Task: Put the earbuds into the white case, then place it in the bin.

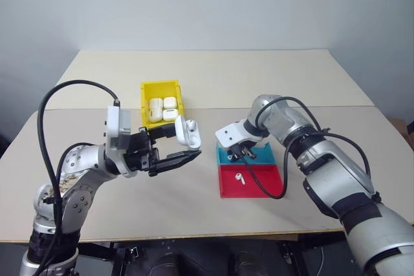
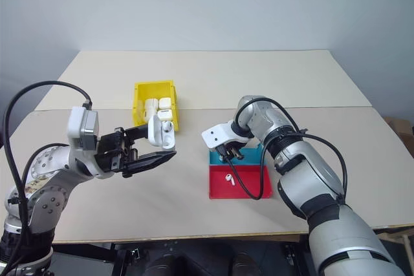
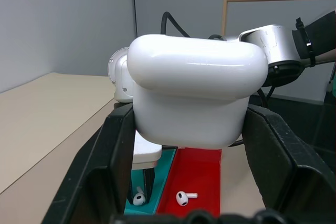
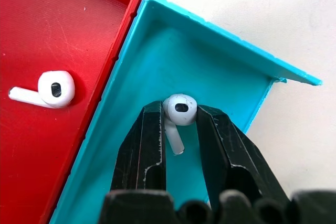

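Fingers, left gripper (image 1: 176,147): two black fingers clamped on either side of the white case (image 1: 188,132), which is held raised above the table (image 1: 97,211) with its lid flipped open. In the left wrist view the case (image 3: 195,90) sits squarely between the two fingers (image 3: 105,166), glossy and rounded.

Fingers, right gripper (image 4: 181,121): pointed steeply down into the teal compartment, tips pinching one earbud (image 4: 180,109) by its head, stem lying between them. The earbud is still resting on the compartment floor.

Tray, two-part, on the table in front of the right arm:
- Red compartment (image 1: 265,187), nearer: holds one loose earbud (image 1: 240,179) lying on its side, stem pointing away from the teal wall in the right wrist view (image 4: 50,89).
- Teal compartment (image 1: 266,154), farther: joined edge to edge with the red one; occupied by the right fingers and the pinched earbud.

Yellow bin (image 1: 160,87): farther back on the table, behind the held case and well apart from the tray. Contains several white cases (image 1: 163,108) lying close together.
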Tool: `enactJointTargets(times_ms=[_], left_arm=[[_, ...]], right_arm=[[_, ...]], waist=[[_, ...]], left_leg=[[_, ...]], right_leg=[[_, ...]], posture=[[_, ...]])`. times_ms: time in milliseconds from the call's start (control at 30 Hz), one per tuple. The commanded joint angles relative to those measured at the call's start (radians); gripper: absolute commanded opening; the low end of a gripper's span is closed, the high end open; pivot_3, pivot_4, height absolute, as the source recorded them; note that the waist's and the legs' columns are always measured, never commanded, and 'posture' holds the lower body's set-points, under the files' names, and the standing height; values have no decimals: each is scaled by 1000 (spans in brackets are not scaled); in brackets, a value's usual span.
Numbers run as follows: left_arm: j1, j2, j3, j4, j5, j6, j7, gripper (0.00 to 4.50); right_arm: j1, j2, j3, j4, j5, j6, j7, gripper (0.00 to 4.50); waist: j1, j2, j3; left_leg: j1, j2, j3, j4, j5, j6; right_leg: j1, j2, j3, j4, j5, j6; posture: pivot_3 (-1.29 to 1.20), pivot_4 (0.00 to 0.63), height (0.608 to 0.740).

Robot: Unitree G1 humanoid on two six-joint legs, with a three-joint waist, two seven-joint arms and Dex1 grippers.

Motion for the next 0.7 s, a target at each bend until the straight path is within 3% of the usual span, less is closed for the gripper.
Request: enactJointTargets(times_ms=[33, 267, 467, 600, 700], left_arm=[[-5, 12, 22, -34, -28, -10, 0, 2779], [-36, 23, 5, -1, -42, -6, -31, 2779], [-86, 29, 0, 51, -41, -1, -62, 2779], [-112, 24, -3, 83, -43, 0, -78, 2779], [-135, 15, -16, 120, -33, -3, -91, 2779]], right_arm=[[16, 4, -22, -19, -2, 33, -2, 651], [-47, -6, -171, -50, 171, 345, 133, 647], [-67, -76, -352, -169, 375, 687, 124, 647], [12, -144, -505, -394, 534, 922, 66, 647], [136, -161, -713, -660, 729, 1141, -41, 647]], waist=[[0, 0, 0], [0, 0, 0], [2, 0, 0], [6, 0, 0], [11, 0, 0]], left_leg=[[0, 0, 0, 0, 0, 0], [-1, 0, 0, 0, 0, 0], [-1, 0, 0, 0, -1, 1], [-2, 0, 0, 0, -1, 1], [-2, 0, 0, -1, -1, 2]], right_leg=[[0, 0, 0, 0, 0, 0], [-1, 0, 0, 0, 0, 0], [-1, 0, 0, 0, 0, 0], [0, 0, -1, 0, 0, 0], [0, 0, -1, 0, 0, 0]], posture=[[0, 150, 740], [0, 150, 740], [0, 150, 740], [0, 150, 740], [0, 150, 740]])
